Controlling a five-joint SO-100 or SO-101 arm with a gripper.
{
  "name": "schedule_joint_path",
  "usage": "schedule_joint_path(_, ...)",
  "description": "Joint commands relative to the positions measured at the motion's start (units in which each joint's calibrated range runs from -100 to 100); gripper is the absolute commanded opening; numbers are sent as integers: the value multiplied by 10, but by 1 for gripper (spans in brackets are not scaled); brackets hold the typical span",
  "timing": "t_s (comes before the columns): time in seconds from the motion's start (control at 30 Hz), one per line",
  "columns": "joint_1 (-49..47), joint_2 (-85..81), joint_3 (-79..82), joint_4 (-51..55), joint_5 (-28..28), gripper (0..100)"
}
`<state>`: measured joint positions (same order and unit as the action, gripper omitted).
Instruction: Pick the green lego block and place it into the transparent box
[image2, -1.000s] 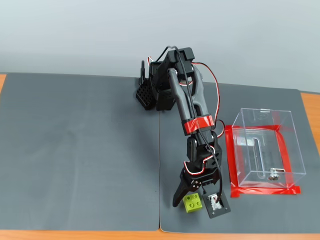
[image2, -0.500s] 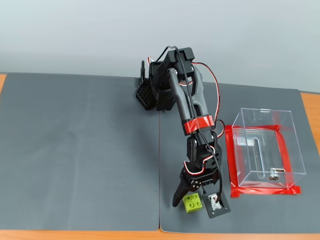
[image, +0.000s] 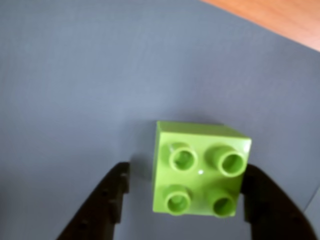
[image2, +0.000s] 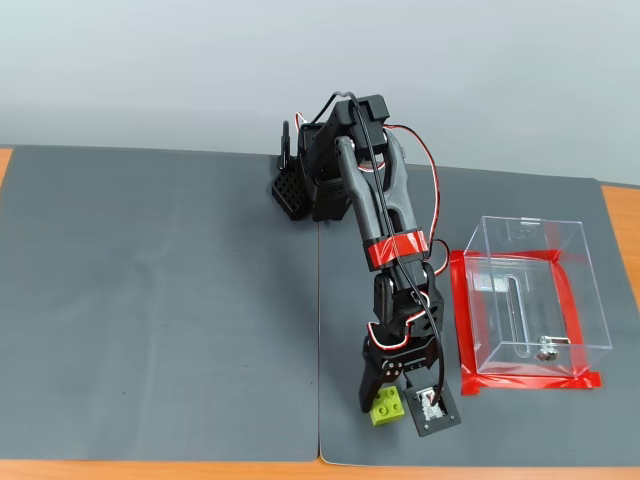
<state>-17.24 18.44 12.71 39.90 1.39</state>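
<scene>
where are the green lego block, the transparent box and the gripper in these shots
green lego block (image: 200, 172): wrist view, studded top face
transparent box (image2: 590, 300): fixed view, right side wall
gripper (image: 187, 200): wrist view, midway between the two black fingertips flanking the block

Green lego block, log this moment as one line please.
stage: grasp approach | pincer: open, straddling green lego block | block: on grey mat, not lifted | transparent box: small metal object inside

This is looking like a hobby robotics bench or small lab: a grey mat (image2: 160, 310) is covering a wooden table (image2: 620, 215) (bare wall behind), red tape (image2: 465, 330) is marking a spot, and a small wired arm (image2: 375, 200) is standing there.
</scene>
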Motion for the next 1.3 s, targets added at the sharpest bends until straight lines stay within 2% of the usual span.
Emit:
schedule_joint_path(0.0,6,-6,-20,-1,-2,24)
schedule_joint_path(0.43,6,-6,-17,7,-3,23)
schedule_joint_path(0.47,6,-6,-17,7,-3,22)
schedule_joint_path(0.53,6,-6,-17,7,-3,12)
schedule_joint_path(0.63,6,-6,-17,7,-3,10)
schedule_joint_path(0.97,10,-21,-24,7,1,10)
schedule_joint_path(1.27,34,-142,-17,7,2,10)
